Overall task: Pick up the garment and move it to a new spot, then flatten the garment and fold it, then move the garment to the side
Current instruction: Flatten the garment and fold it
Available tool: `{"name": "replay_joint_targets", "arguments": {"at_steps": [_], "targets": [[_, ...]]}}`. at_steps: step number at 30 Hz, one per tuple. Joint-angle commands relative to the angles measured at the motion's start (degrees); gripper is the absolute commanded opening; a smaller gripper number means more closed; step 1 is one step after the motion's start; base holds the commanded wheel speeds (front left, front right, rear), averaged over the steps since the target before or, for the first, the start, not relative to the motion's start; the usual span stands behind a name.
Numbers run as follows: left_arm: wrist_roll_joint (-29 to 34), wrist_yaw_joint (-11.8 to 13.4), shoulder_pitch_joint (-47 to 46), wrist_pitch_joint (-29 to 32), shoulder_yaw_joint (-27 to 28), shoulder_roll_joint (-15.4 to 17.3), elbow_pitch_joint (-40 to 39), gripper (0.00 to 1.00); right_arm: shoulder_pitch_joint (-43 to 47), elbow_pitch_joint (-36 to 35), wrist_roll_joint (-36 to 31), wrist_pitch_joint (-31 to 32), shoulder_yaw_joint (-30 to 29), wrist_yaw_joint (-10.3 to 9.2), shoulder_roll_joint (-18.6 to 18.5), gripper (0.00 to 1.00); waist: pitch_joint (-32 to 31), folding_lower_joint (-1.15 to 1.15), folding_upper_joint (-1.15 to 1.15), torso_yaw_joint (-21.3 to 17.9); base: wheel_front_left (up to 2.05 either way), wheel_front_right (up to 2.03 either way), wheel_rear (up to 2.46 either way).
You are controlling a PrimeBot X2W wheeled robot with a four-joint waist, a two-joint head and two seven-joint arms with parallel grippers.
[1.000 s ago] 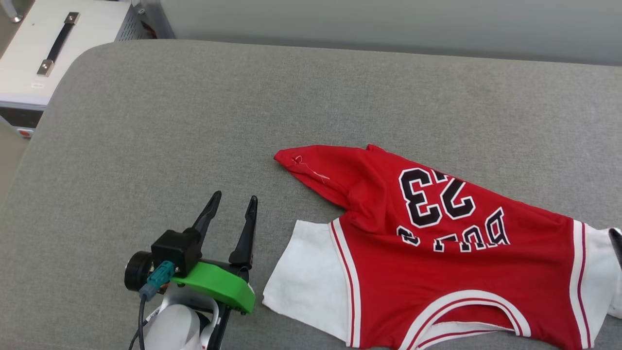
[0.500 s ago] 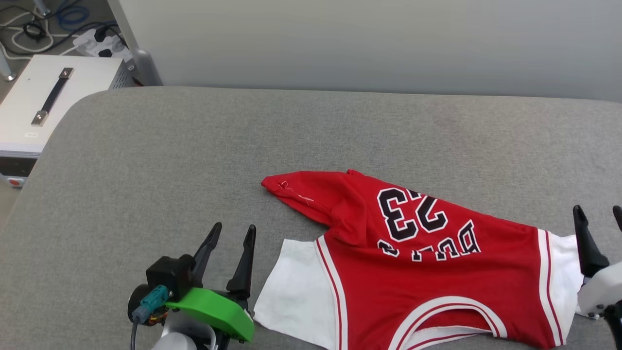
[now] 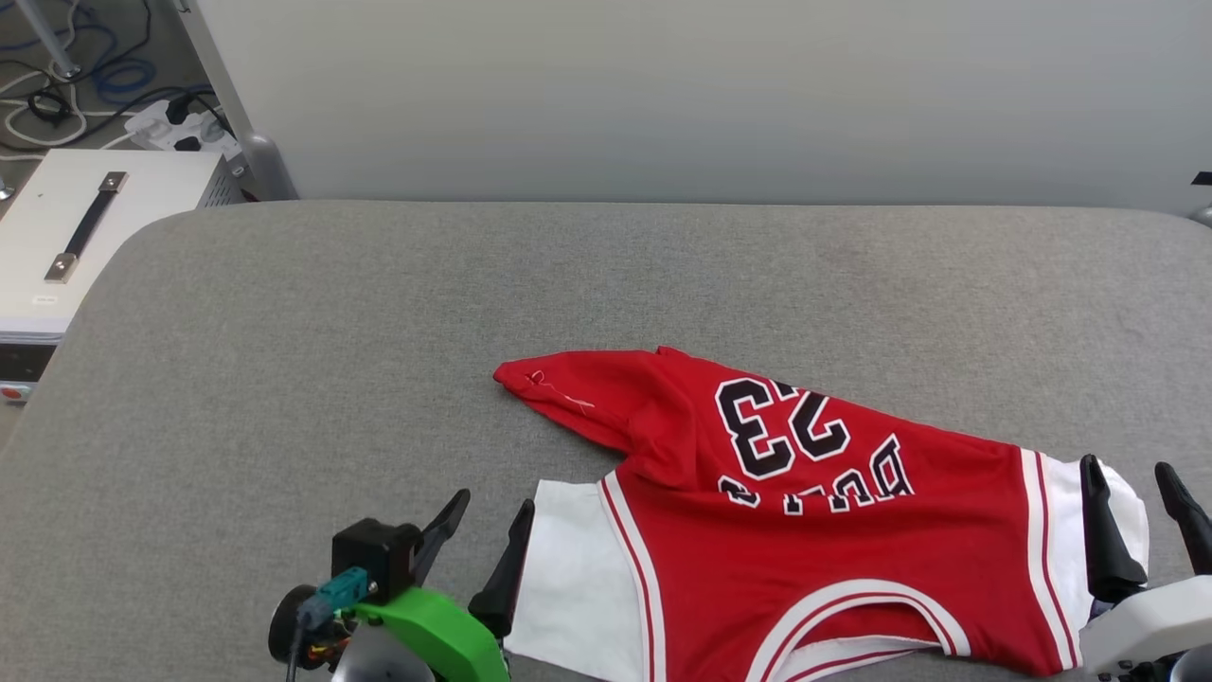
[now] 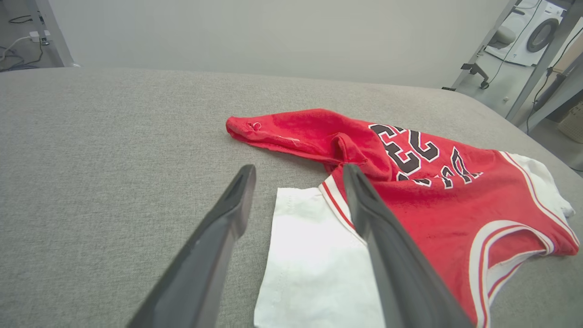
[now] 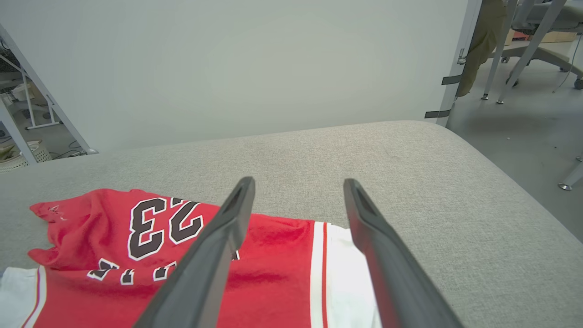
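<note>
Items counted: one garment [image 3: 814, 530], with two white sleeves [image 3: 568, 568] and two black digits [image 3: 781, 426]; one grey padded table [image 3: 379, 313]. Two grippers, the left gripper [image 3: 493, 502] and the right gripper [image 3: 1126, 466], each with two dark fingers [image 3: 1100, 530], four in all. One white case [image 3: 57, 237] with one black handle [image 3: 83, 227]; one power strip [image 3: 180, 133]; cables [image 3: 57, 85] too tangled to count. One washing machine [image 4: 539, 27].

The left gripper [image 3: 492, 504] had long dark fingers [image 3: 504, 573], a green bracket [image 3: 431, 635], a black block [image 3: 374, 554] and a teal connector [image 3: 341, 584]; the right gripper [image 3: 1127, 466] had a white housing [image 3: 1141, 620].
</note>
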Motion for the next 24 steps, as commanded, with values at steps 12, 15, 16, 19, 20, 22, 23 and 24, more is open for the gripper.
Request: {"name": "replay_joint_targets", "arguments": {"at_steps": [12, 15, 16, 19, 20, 22, 23, 24], "targets": [[-1.73, 8.54, 0.84, 35.19, -1.57, 4.33, -7.33, 1.0, 0.18, -2.18, 0.57, 2.28, 1.26, -0.05, -0.56, 1.0, 4.06, 0.0, 0.0, -2.54, 0.0, 0.0, 0.0], [-1.49, 10.13, 1.15, 38.4, -1.71, 4.57, -7.88, 1.0, -0.42, -2.36, 0.66, 2.3, 1.86, -0.05, -0.63, 1.0, 5.16, 0.0, 0.0, -3.44, 0.0, 0.0, 0.0], [-1.66, 10.54, 1.28, 39.18, -1.72, 4.44, -7.75, 1.0, -0.59, -2.36, 0.71, 2.36, 2.09, -0.05, -0.65, 1.0, 5.56, 0.0, 0.0, -3.75, 0.0, 0.0, 0.0], [-0.66, 11.82, 1.23, 40.05, -1.72, 4.86, -6.59, 1.0, -0.99, -2.31, 0.78, 2.45, 2.54, -0.05, -0.91, 1.0, 6.54, 0.0, 0.0, -4.41, 0.0, 0.0, 0.0], [-0.07, 12.32, 1.01, 39.97, -1.66, 5.08, -6.01, 1.0, -1.17, -2.34, 0.84, 2.41, 2.62, -0.05, -1.03, 1.0, 6.99, 0.0, 0.0, -4.63, 0.0, 0.0, 0.0], [0.1, 12.78, 0.54, 39.73, -1.52, 4.94, -4.83, 1.0, -1.47, -2.38, 0.96, 2.33, 2.63, -0.05, -1.22, 1.0, 7.74, 0.0, 0.0, -4.87, 0.0, 0.0, 0.0], [0.11, 12.85, 0.28, 39.51, -1.49, 4.84, -4.33, 1.0, -1.59, -2.38, 1.0, 2.33, 2.64, -0.05, -1.3, 1.0, 8.02, 0.0, 0.0, -4.96, 0.0, 0.0, 0.0], [0.13, 12.89, -0.07, 39.21, -1.47, 4.75, -3.68, 1.0, -1.73, -2.38, 1.05, 2.32, 2.68, -0.05, -1.42, 1.0, 8.42, 0.0, 0.0, -5.05, 0.0, 0.0, 0.0]]}}
